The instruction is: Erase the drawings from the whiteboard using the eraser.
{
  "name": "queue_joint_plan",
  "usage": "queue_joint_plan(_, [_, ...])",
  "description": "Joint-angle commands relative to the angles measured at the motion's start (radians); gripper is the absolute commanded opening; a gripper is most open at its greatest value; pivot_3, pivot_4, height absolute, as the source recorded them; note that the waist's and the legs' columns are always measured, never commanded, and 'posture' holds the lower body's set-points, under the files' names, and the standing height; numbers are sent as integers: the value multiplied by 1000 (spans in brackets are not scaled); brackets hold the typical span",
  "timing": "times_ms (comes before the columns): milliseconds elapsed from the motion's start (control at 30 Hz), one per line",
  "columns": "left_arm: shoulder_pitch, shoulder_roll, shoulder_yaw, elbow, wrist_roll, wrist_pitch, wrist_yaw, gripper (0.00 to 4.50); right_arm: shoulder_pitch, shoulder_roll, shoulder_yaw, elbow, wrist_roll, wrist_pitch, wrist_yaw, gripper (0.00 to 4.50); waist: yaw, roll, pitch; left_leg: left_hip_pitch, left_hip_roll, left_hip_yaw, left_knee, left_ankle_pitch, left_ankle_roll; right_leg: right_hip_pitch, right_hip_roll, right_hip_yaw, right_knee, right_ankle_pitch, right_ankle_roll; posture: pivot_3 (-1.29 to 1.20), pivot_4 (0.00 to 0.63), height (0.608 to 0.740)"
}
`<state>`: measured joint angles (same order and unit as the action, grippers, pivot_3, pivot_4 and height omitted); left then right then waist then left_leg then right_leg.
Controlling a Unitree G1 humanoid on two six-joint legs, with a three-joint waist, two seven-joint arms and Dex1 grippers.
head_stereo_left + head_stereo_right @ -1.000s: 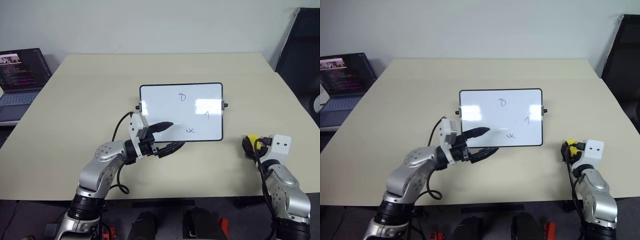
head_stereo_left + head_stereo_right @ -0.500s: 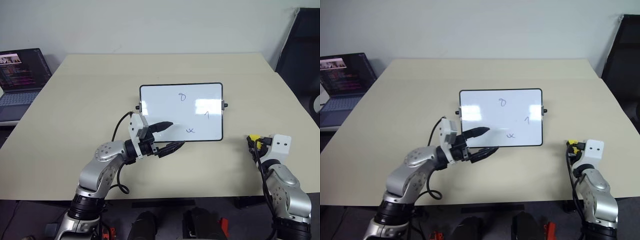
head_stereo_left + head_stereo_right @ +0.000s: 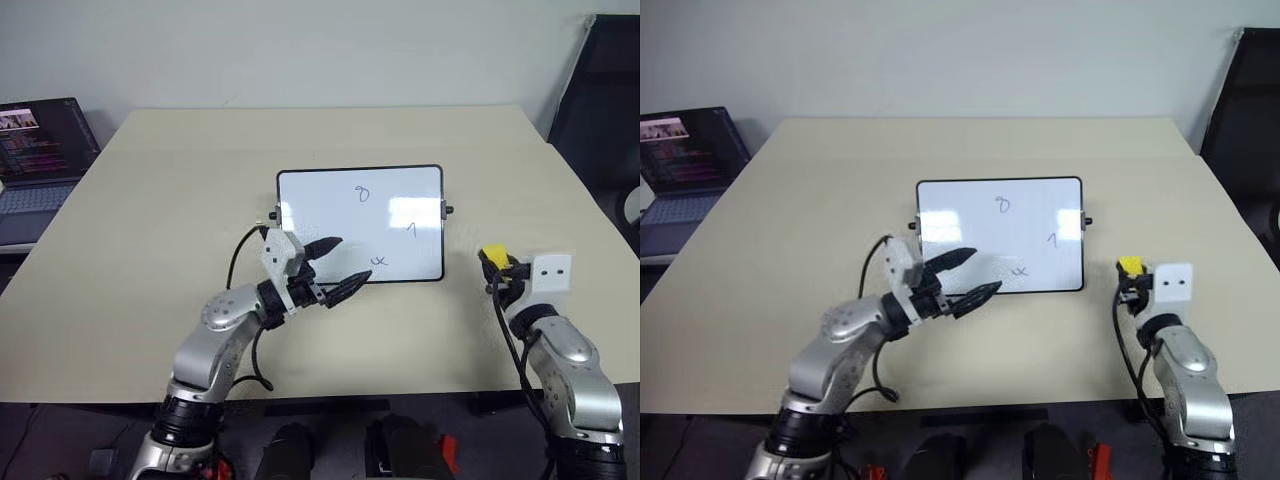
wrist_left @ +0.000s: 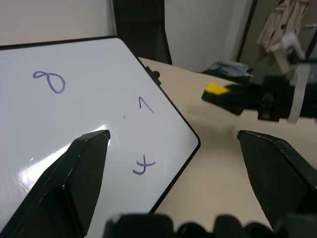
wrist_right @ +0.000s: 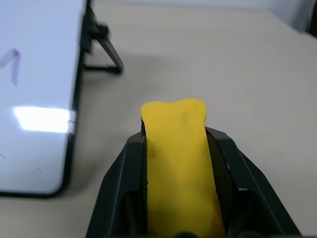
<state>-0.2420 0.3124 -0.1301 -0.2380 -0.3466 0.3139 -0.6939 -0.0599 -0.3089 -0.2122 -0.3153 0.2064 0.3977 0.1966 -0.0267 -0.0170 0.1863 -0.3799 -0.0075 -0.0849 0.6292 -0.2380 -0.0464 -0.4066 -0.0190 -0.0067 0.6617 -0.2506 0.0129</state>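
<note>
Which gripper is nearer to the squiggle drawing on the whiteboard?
The left. The left gripper hangs open over the near edge of the whiteboard, beside the squiggle. The right gripper, shut on the eraser, is off the board's right side.

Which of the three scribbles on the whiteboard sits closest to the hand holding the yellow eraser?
The short tick like a 1, near the whiteboard's right edge. The loop and the squiggle lie farther from the right hand.
</note>
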Motion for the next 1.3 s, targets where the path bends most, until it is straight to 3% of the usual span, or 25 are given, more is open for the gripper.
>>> queue_joint_plan(33, [2, -5, -38, -27, 81, -67, 39, 4500, -20, 3, 14, -31, -10, -47, 5, 1244, 1, 0, 0, 0, 0, 0, 0, 0, 0, 0, 0, 0, 0, 0, 0, 0, 150, 740])
queue_joint_plan(367, [-5, -11, -62, 15, 185, -80, 116, 4500, -151, 57, 136, 52, -32, -101, 35, 1244, -2, 0, 0, 0, 0, 0, 0, 0, 0, 0, 0, -1, 0, 0, 0, 0, 150, 740])
queue_joint_plan(633, [-23, 6, -59, 28, 203, -101, 103, 4500, -240, 96, 225, 141, -39, -125, 83, 1244, -1, 0, 0, 0, 0, 0, 0, 0, 0, 0, -1, -1, 0, 0, 0, 0, 150, 740])
queue_joint_plan(900, [-28, 12, -52, 22, 198, -99, 100, 4500, -350, 127, 247, 225, -76, -54, 36, 1244, -1, 0, 0, 1, 0, 0, 0, 0, 0, 0, 0, -1, 1, 0, 0, 0, 150, 740])
queue_joint_plan(1300, [-28, 12, -43, 12, 193, -94, 100, 4500, -339, 94, 271, 201, -173, 64, -10, 1244, -1, 0, 0, 1, 1, 0, 1, 0, 0, 0, -1, -1, 2, 1, 0, 0, 150, 740])
